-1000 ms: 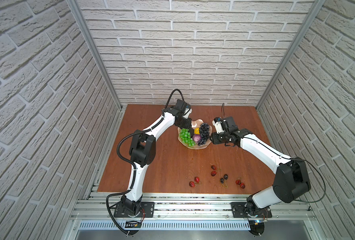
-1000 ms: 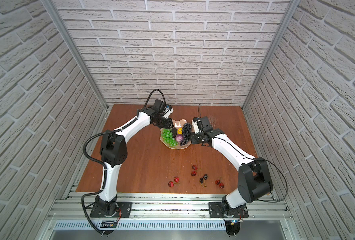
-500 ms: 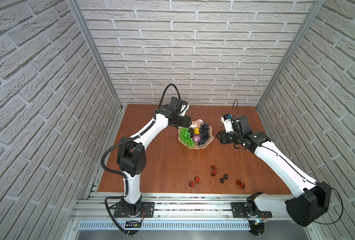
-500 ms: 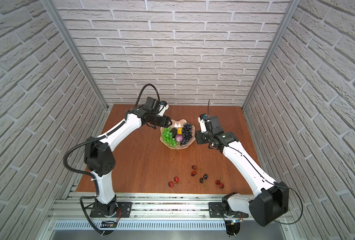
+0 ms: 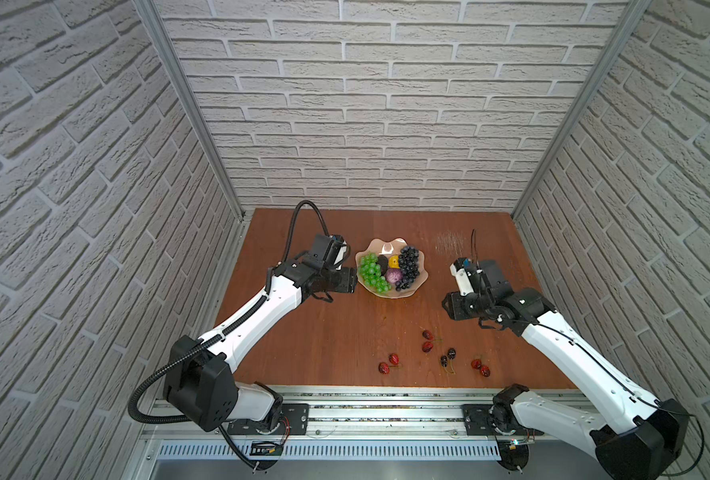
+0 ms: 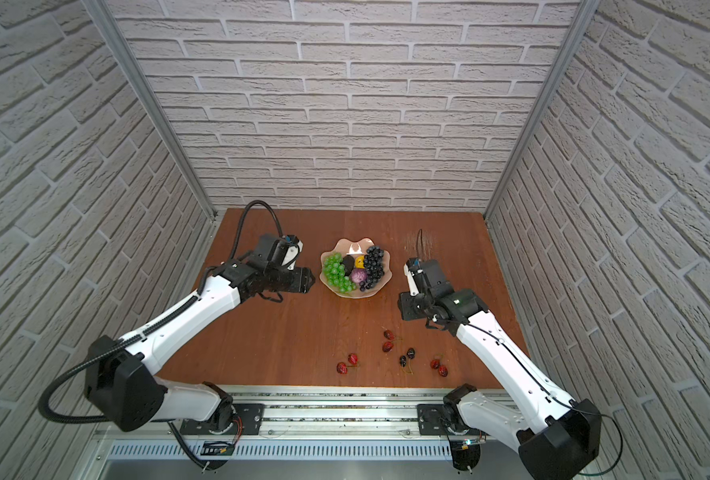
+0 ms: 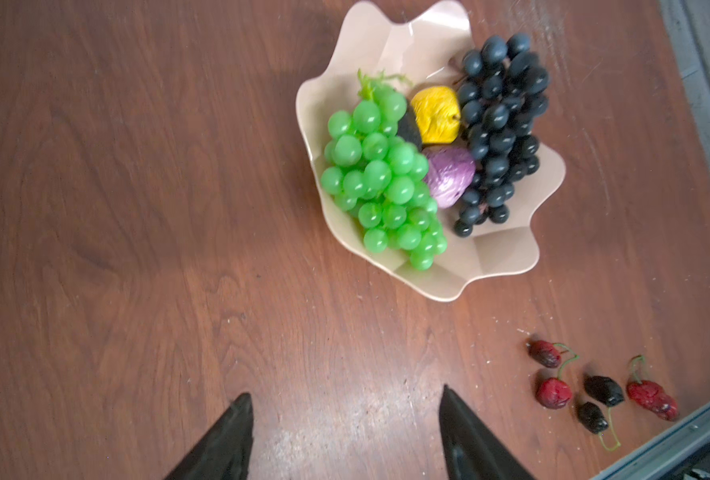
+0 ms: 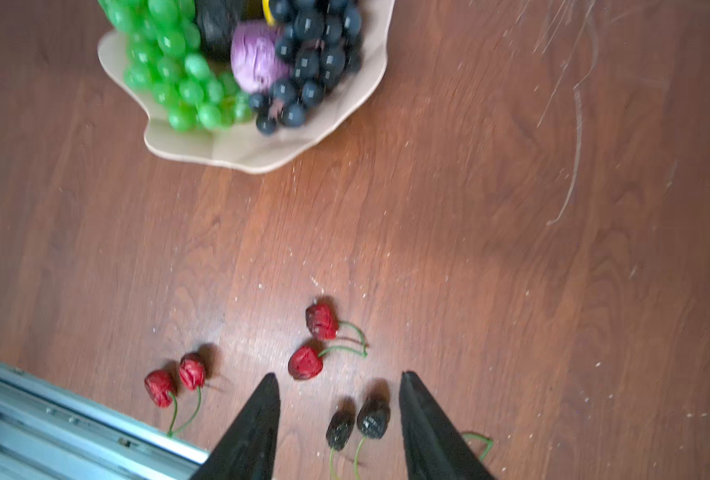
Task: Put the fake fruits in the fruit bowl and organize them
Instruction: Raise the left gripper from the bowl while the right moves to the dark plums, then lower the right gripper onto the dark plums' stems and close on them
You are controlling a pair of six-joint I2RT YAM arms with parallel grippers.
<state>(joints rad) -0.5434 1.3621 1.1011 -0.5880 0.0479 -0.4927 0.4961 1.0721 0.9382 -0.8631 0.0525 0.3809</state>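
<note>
Nearest the front edge of the surface (image 5: 336, 332) lie four stemmed pairs of cherries (image 5: 427, 346), all on the wood outside the bowl. Only the top views show all four. The right wrist view catches three whole pairs, with the dark cherry pair (image 8: 373, 417) framed by the right gripper (image 8: 338, 374), whose jaws stand apart and empty. The left gripper (image 7: 345, 390) also has its jaws spread, holding nothing.

Farther back, the fruit bowl (image 5: 387, 247) holds the green grape bunch (image 5: 370, 272), dark grape bunch (image 5: 409, 266), purple fruit (image 5: 394, 275), yellow fruit (image 5: 393, 262) and avocado (image 5: 382, 262). In the left wrist view the avocado is mostly hidden behind the green grapes.
</note>
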